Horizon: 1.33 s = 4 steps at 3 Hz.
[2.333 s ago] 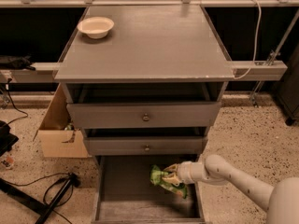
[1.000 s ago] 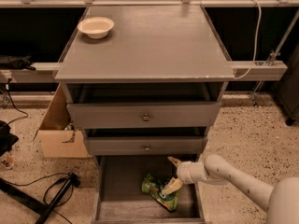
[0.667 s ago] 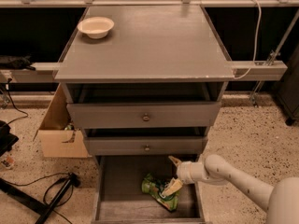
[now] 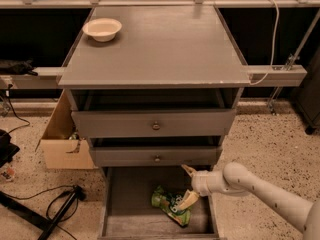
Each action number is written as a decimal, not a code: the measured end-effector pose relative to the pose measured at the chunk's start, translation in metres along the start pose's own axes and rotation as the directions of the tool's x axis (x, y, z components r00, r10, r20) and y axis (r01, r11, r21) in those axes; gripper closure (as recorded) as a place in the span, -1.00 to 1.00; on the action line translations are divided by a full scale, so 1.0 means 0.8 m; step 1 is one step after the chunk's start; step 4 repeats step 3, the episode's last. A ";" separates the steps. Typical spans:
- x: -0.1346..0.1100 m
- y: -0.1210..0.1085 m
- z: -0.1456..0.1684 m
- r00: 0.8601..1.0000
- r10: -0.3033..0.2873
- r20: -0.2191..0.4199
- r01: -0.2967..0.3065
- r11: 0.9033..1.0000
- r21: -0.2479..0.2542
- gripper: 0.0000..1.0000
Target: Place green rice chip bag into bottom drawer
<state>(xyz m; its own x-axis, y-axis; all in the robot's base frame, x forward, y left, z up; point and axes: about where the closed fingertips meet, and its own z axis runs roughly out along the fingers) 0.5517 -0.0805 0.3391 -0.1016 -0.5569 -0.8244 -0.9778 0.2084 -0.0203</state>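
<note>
The green rice chip bag (image 4: 170, 205) lies flat on the floor of the bottom drawer (image 4: 130, 219), which is pulled out at the foot of the grey cabinet. My gripper (image 4: 189, 186) hangs over the drawer's right side, just above and right of the bag. Its two tan fingers are spread apart, one pointing up toward the middle drawer, the other down by the bag's edge. The gripper is open and holds nothing. My white arm comes in from the lower right.
Two knobbed drawers (image 4: 156, 126) sit slightly open above. A cream bowl (image 4: 102, 29) stands on the cabinet top at the back left. A cardboard box (image 4: 62, 143) and black cables (image 4: 55, 209) lie on the floor to the left.
The bag was held in my gripper over the drawer 2.3 s ago; since then it dropped to the drawer floor and my gripper opened. My gripper has moved up a little over the last second.
</note>
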 end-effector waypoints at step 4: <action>-0.160 0.178 -0.219 0.949 -0.205 -0.242 0.151 0.963 -0.222 -1.00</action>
